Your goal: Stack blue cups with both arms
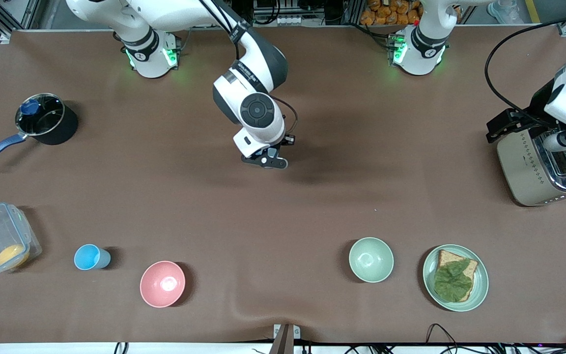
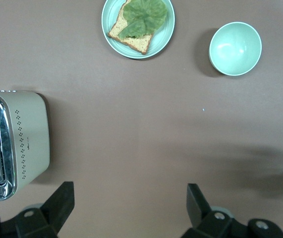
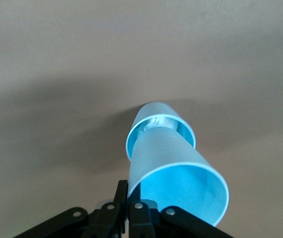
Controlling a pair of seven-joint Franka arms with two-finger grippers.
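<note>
Over the middle of the table: right gripper (image 1: 267, 162) is hanging clenched on the rim of a sky-blue cup (image 3: 178, 181).
Held cup: its narrow end is pointing into a second blue cup (image 3: 156, 125) under it; contact cannot be told.
Third cup (image 1: 91, 257): standing upright between the clear container (image 1: 2, 238) and pink bowl (image 1: 162, 283).
Left gripper (image 2: 130, 208): is hovering wide open beside the toaster (image 2: 15, 142), holding nothing.

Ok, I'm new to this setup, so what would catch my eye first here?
The right gripper, over the table's middle, is shut on a sky-blue plastic cup whose base sits in the mouth of a second blue cup. A third blue cup sits between the clear plastic box and the pink bowl. The left gripper waits open beside the beige metal toaster.
</note>
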